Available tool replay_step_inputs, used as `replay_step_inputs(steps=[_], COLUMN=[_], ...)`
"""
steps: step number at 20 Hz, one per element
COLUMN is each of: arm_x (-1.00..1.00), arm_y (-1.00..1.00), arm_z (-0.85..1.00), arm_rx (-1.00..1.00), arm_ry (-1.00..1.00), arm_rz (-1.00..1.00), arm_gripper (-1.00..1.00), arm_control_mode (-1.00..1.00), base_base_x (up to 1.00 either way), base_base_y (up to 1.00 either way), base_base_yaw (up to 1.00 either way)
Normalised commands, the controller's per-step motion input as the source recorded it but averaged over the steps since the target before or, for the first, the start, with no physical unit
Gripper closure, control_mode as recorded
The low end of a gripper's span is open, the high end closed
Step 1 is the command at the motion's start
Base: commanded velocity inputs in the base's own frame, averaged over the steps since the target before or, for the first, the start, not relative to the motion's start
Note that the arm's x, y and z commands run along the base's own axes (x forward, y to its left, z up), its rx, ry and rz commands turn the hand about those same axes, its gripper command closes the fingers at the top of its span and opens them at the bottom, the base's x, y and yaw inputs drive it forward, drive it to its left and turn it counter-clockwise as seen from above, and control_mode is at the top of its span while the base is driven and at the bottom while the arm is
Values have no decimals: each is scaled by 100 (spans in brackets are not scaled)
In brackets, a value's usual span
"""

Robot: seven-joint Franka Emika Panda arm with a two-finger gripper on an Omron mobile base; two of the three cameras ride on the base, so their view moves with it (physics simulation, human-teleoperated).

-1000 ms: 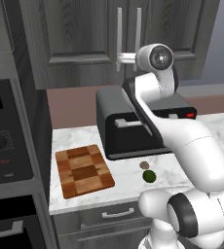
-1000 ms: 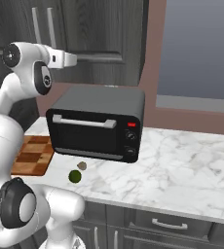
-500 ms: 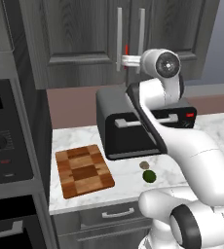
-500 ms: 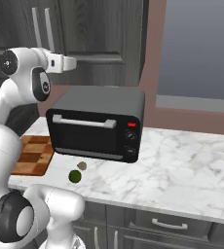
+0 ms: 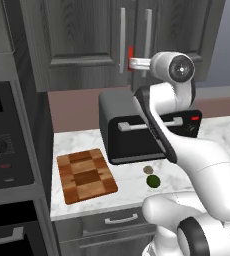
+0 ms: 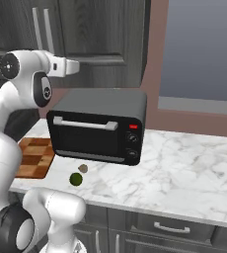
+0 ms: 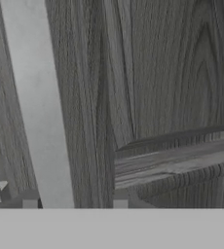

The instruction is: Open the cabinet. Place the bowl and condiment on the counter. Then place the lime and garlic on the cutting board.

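Since the earlier frames the white arm has shifted its hand only slightly, and the two-finger gripper (image 5: 130,63) still sits at the lower ends of the two handles. A cabinet door now stands slightly ajar.

Nearest, on the white marble counter (image 5: 132,190), lie the small dark green lime (image 5: 153,181) and, just beyond and nearly touching it, the beige-grey garlic (image 5: 148,170). The chequered wooden cutting board (image 5: 85,175) lies to their left, well apart and bare, presumably waiting for them. Behind sits the black toaster oven (image 5: 132,132).

Farthest is the dark grey wood-grain wall cabinet (image 5: 87,35). In the hand view one long silver bar handle (image 7: 38,107) stands right of the door seam, very close, with the finger tips (image 7: 30,203) rising either side of its lower end. The jaws appear partly open around the bar; whether they actually grip it cannot be told. The hand seems placed there for pulling a door open.
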Motion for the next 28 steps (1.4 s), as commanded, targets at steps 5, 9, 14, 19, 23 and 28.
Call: replay_step_inputs(steps=[5,9,14,19,23,28], arm_x=[-37,-38,-37,-37,-36,-34], arm_y=[-58,-64,-66,-66,-67,-67], arm_z=[38,37,34,31,30,33], arm_rx=[7,9,10,10,10,10], arm_ry=[0,-1,-1,-1,0,0], arm_rz=[3,7,8,8,9,9], arm_gripper=[100,100,100,100,100,100], arm_control_mode=[-100,-100,-100,-100,-100,-100], base_base_x=[0,0,0,0,0,0], base_base_y=[0,0,0,0,0,0], base_base_yaw=[0,0,0,0,0,0])
